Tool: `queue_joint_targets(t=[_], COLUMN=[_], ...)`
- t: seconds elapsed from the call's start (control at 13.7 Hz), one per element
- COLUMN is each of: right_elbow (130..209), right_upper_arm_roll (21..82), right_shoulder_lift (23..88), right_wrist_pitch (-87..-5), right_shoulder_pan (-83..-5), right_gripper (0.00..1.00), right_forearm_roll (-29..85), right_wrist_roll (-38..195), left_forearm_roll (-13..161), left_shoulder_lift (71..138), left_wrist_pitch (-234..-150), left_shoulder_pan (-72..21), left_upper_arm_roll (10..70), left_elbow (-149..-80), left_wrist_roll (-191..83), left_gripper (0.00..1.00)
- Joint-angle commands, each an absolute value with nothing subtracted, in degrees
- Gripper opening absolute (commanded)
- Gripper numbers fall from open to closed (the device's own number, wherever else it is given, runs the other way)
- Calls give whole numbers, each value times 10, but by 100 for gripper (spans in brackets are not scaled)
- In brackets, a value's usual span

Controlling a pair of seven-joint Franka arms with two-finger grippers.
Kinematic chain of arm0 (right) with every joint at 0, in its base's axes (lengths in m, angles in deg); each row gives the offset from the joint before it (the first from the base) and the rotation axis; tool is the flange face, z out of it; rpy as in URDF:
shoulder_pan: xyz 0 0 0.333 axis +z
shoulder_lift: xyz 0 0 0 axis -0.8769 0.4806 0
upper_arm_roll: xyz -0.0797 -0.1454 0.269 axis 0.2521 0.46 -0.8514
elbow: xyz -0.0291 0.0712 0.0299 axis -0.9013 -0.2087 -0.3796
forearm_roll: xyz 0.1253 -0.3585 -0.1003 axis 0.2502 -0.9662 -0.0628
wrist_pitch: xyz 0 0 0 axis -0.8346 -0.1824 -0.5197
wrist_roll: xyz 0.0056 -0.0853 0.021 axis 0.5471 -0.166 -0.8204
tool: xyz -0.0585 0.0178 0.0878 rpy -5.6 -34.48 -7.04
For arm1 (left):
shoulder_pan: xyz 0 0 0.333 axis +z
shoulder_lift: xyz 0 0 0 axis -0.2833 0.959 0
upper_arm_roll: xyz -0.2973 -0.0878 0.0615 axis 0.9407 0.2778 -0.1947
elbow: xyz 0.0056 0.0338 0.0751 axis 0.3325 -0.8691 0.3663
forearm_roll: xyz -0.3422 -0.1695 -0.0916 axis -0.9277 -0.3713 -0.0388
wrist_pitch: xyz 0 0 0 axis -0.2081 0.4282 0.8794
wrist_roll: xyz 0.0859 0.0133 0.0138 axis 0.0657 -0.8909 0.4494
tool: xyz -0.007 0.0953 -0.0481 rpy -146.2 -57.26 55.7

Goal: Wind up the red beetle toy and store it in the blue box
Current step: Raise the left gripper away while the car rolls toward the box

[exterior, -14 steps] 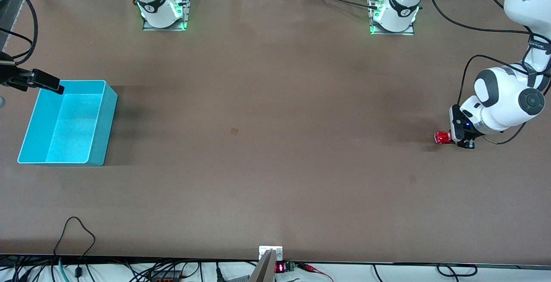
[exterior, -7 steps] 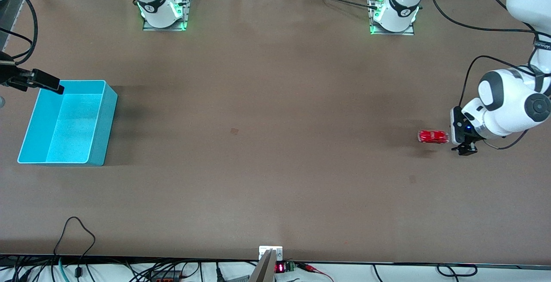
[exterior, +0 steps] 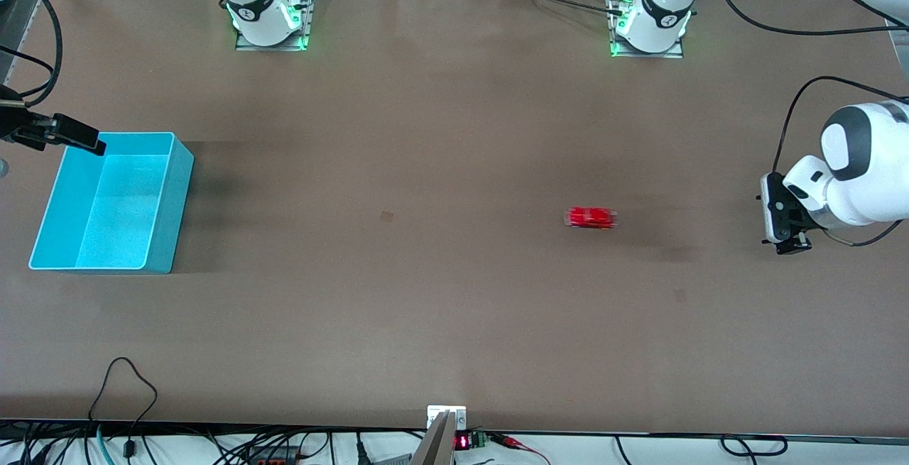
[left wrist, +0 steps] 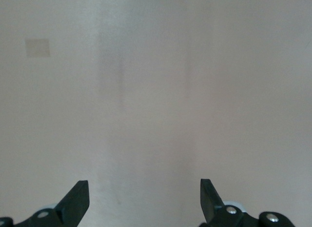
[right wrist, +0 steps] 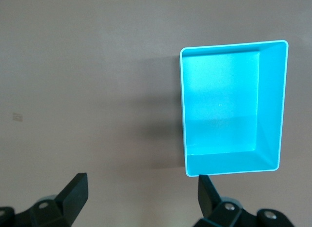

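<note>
The red beetle toy [exterior: 591, 218] is on the table near its middle, blurred in motion, free of both grippers. My left gripper [exterior: 788, 243] hangs over the table at the left arm's end, well apart from the toy. In the left wrist view this gripper [left wrist: 144, 187] is open, with only bare table between its fingers. The blue box [exterior: 113, 209] stands empty at the right arm's end. My right gripper [exterior: 98, 144] hovers beside the box. In the right wrist view it [right wrist: 141, 182] is open above the table beside the blue box [right wrist: 229, 110].
A small square mark [exterior: 387, 216] sits on the brown tabletop between toy and box, also seen in the right wrist view. Cables run along the table's edges. Both arm bases stand at the table's edge farthest from the front camera.
The left gripper opened and let go of the toy, then drew back toward its end of the table. The toy has rolled across the table toward the box. The right arm has not moved.
</note>
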State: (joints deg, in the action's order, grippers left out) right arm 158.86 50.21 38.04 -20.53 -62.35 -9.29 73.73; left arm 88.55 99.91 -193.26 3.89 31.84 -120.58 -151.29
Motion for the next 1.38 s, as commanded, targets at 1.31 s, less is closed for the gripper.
queue_joint_targets(t=[1.31], right_elbow=[1587], right_upper_arm_roll=[499], right_shoulder_lift=[378], right_wrist_pitch=[-202], right_shoulder_pan=[-622], right_gripper=[100], right_forearm_roll=[-81], right_wrist_roll=[732], left_forearm_roll=[892], left_shoulder_lift=[877], left_wrist_pitch=[-1647], left_shoulder_pan=[-5], left_upper_arm_roll=[362], left_elbow=[-1085], left_wrist_roll=[-1050], left_gripper=[100])
